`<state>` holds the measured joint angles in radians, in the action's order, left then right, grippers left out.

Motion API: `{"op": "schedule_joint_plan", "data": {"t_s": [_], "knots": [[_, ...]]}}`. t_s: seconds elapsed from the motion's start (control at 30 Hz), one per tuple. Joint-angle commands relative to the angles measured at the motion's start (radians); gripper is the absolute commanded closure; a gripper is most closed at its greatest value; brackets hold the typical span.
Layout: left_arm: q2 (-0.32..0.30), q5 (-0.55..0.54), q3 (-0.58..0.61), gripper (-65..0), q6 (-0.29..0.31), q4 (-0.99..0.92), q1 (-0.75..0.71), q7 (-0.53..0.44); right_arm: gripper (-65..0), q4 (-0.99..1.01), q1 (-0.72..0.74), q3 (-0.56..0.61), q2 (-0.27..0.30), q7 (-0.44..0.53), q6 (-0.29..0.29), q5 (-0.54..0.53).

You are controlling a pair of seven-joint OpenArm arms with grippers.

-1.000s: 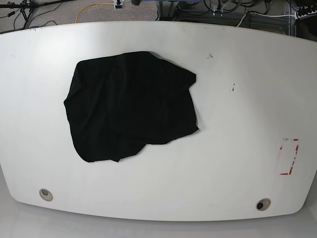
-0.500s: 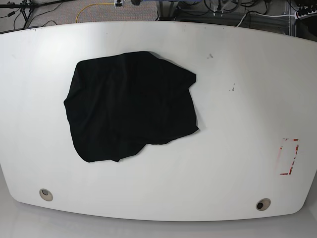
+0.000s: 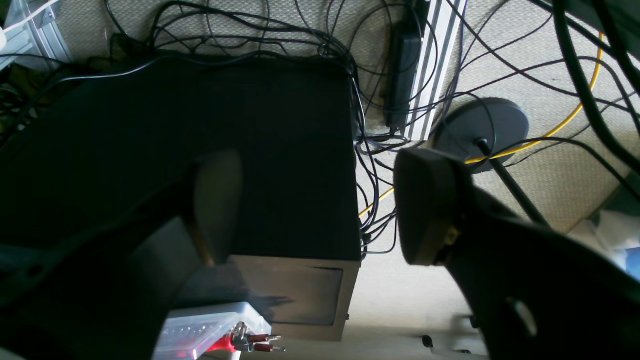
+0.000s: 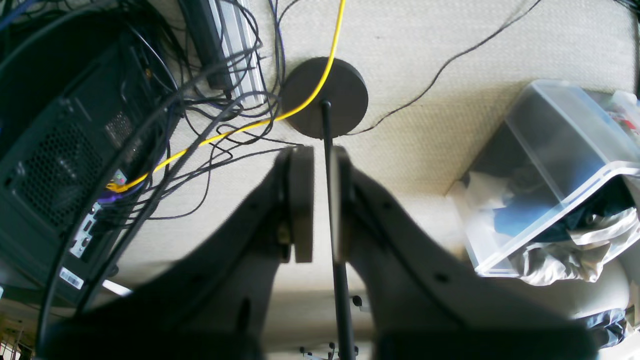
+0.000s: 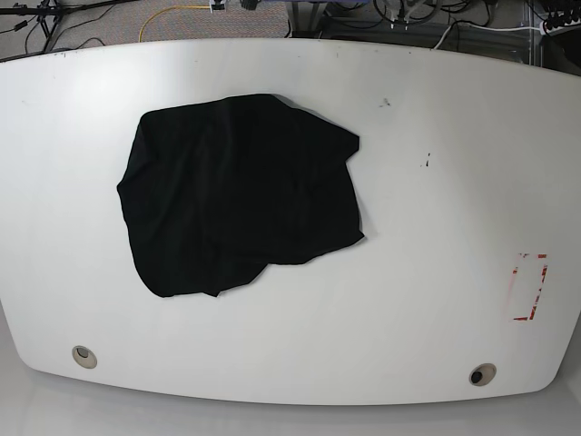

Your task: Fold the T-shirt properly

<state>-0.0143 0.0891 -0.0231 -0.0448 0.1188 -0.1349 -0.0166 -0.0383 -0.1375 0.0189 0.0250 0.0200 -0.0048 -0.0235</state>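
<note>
White table [image 5: 436, 300] bears the crumpled T-shirt [image 5: 238, 191]; left tool [image 3: 315, 210] spread, right tool [image 4: 314, 205] pressed together, both over floor.

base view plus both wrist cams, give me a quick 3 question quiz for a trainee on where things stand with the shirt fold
1. True or false: the T-shirt lies crumpled on the white table, with no arm over it in the base view.
2. Which gripper's jaws stand wide apart? A) left gripper B) right gripper C) both
3. Fill in: the red-edged marking sits near the table's ____ edge in the base view.

Key
1. True
2. A; the right gripper is shut and holds nothing, with a floor stand's thin pole only showing behind its narrow gap.
3. right
</note>
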Motion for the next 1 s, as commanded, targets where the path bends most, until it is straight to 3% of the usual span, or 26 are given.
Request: {"op": "schedule_joint_plan", "data": {"t_s": [0.0, 0.97], "knots": [[-0.001, -0.003, -0.001, -44.5, -0.003, -0.002, 0.001, 0.001, -5.2, 0.000, -0.009, -0.002, 0.001, -0.007, -0.007, 0.002], [-0.004, -0.001, 0.002, -43.7, -0.002, -0.007, 0.006, 0.003, -5.1, 0.004, -0.012, -0.001, 0.004, -0.010, -0.007, 0.005]]}}
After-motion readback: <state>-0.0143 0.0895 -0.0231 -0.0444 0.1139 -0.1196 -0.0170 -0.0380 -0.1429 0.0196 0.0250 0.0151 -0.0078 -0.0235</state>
